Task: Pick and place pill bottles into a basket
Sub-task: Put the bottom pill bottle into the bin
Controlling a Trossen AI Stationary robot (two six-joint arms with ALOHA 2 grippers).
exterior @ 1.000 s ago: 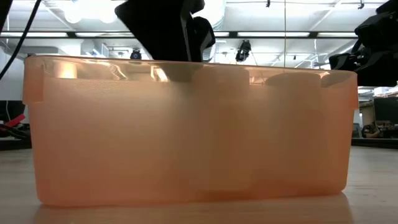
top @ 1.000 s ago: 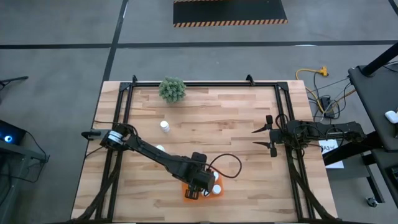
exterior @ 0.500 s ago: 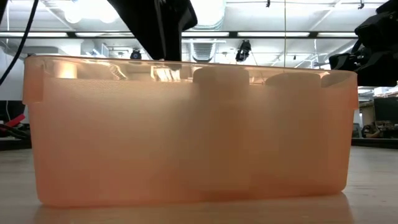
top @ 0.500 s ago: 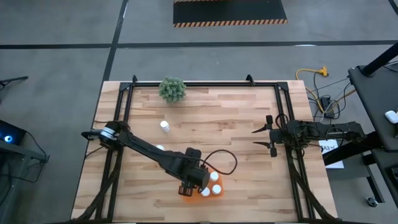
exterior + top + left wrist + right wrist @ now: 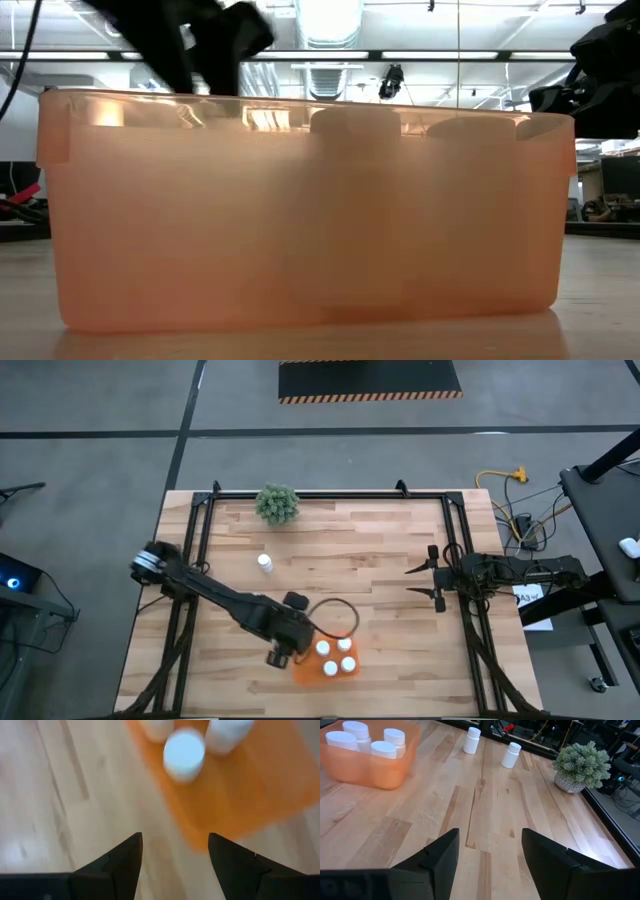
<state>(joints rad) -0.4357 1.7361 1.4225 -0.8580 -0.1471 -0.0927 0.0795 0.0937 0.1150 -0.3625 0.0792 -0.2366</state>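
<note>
The orange basket (image 5: 306, 670) stands near the table's near edge, and it fills the low view (image 5: 300, 200). Several white pill bottles (image 5: 344, 646) stand upright in it. Two more bottles (image 5: 472, 740) (image 5: 511, 755) stand on the table farther back; one of them shows in the high view (image 5: 264, 563). My left gripper (image 5: 278, 658) is open and empty just left of the basket; in the left wrist view (image 5: 175, 837) its fingers stand above the bare table by the basket's edge. My right gripper (image 5: 425, 582) waits open and empty at the table's right side.
A small green plant (image 5: 277, 503) stands at the far edge, left of centre. A black frame (image 5: 330, 494) runs round the tabletop. Bare wood lies between the basket and my right gripper (image 5: 490, 832).
My left gripper has gone from above the basket toward the table's left edge and now stands beside the basket. A bottle now shows standing in the basket where the gripper had covered it. The basket has stayed in place.
</note>
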